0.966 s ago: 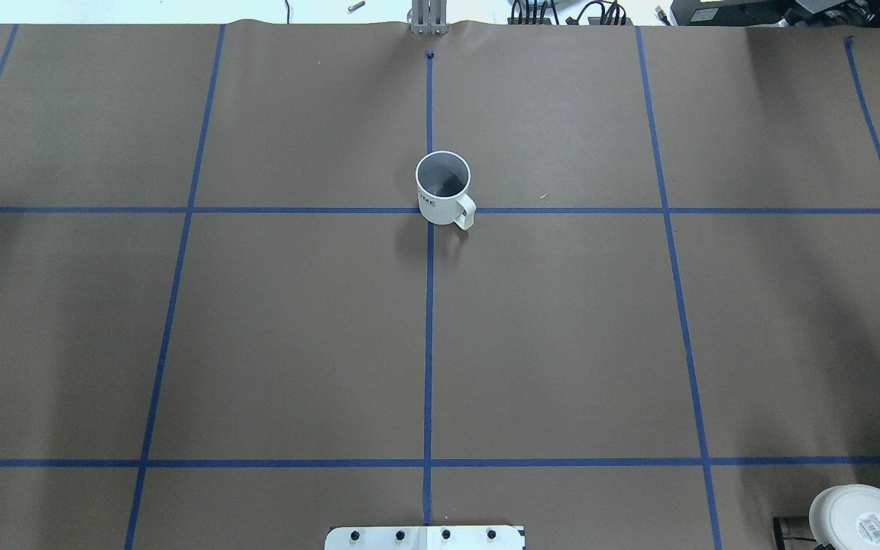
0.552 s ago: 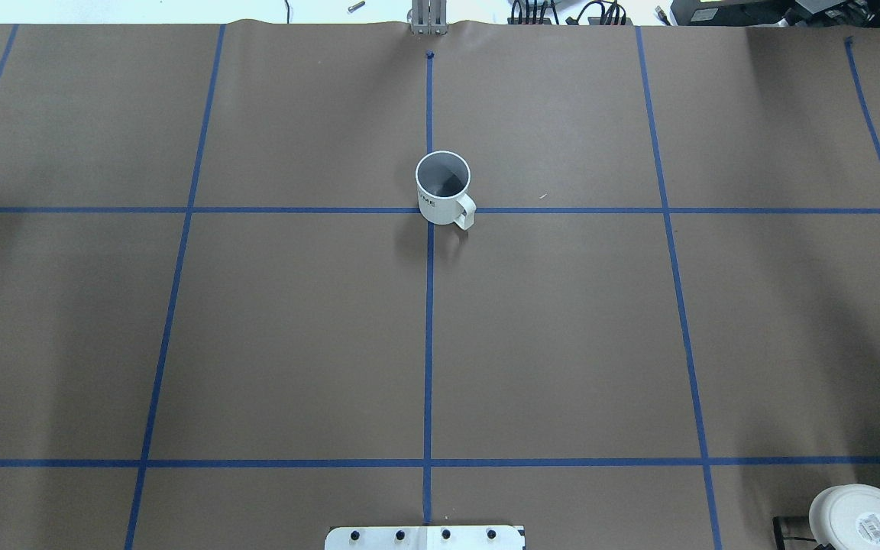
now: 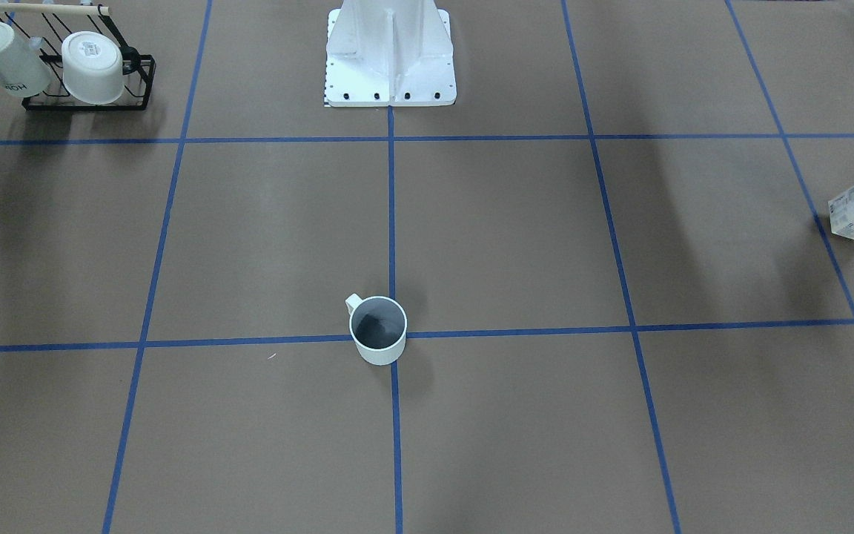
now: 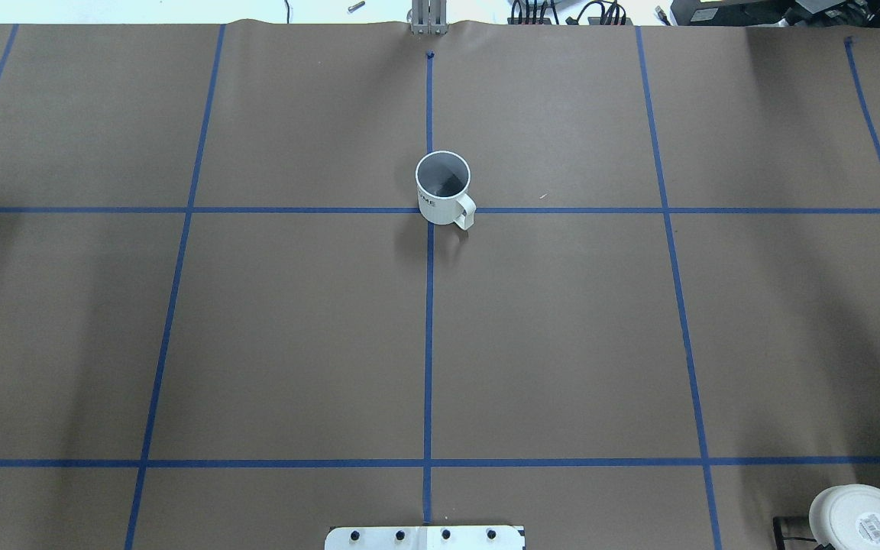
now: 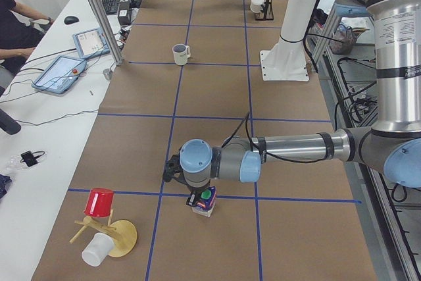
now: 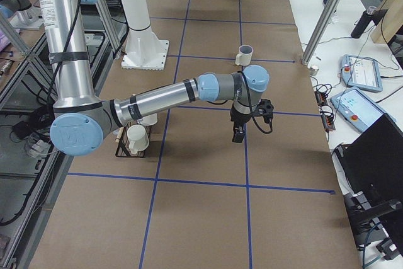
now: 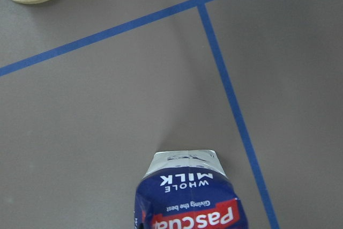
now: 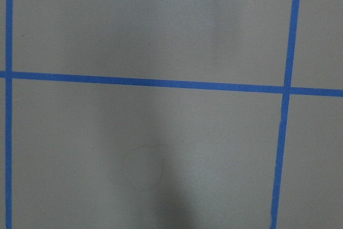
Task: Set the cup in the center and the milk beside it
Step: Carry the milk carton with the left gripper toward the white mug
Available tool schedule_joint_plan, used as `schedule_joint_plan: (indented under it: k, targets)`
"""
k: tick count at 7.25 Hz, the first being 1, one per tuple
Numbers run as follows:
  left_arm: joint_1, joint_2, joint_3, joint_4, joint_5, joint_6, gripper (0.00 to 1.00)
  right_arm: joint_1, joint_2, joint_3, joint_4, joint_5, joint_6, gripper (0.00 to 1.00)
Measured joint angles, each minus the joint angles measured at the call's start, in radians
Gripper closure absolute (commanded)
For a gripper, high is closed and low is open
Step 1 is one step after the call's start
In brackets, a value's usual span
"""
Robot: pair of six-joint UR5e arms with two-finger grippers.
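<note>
The cup point(image 4: 444, 187), a small white mug with a dark grey inside, stands upright on the crossing of blue tape lines; it also shows in the front view point(image 3: 378, 330). The milk point(image 5: 204, 203) stands at the table's left end, and its blue and red top fills the bottom of the left wrist view point(image 7: 187, 197). My left gripper point(image 5: 198, 197) is right at the carton's top; I cannot tell whether it is open or shut. My right gripper point(image 6: 239, 131) hangs over bare table at the right end, apart from the cup; I cannot tell its state.
A black rack point(image 3: 86, 70) with white mugs stands near the robot's right. A red cup on a wooden stand point(image 5: 102, 225) lies beyond the milk. The white robot base point(image 3: 390, 55) sits at the table's near edge. Tablets point(image 5: 62, 70) lie on the side bench.
</note>
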Motion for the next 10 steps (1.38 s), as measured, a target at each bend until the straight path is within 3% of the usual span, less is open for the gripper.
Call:
schedule_joint_plan:
  k: [3, 4, 7, 10]
  targets:
    - [0.005, -0.247, -0.111, 0.376, 0.0, -0.096, 1.0, 0.0, -0.006, 0.001, 0.001, 0.0, 0.0, 0.0]
    - [0.034, -0.334, -0.115, 0.426, 0.002, -0.21, 1.0, 0.0, -0.01, 0.001, 0.001, 0.001, 0.0, 0.0]
    - [0.284, -0.609, -0.09, 0.449, 0.024, -0.775, 1.0, 0.005, -0.025, -0.002, 0.002, -0.003, -0.01, 0.0]
    - [0.456, -0.779, -0.041, 0.422, 0.06, -1.088, 1.0, 0.012, -0.031, -0.007, 0.004, -0.009, -0.011, 0.0]
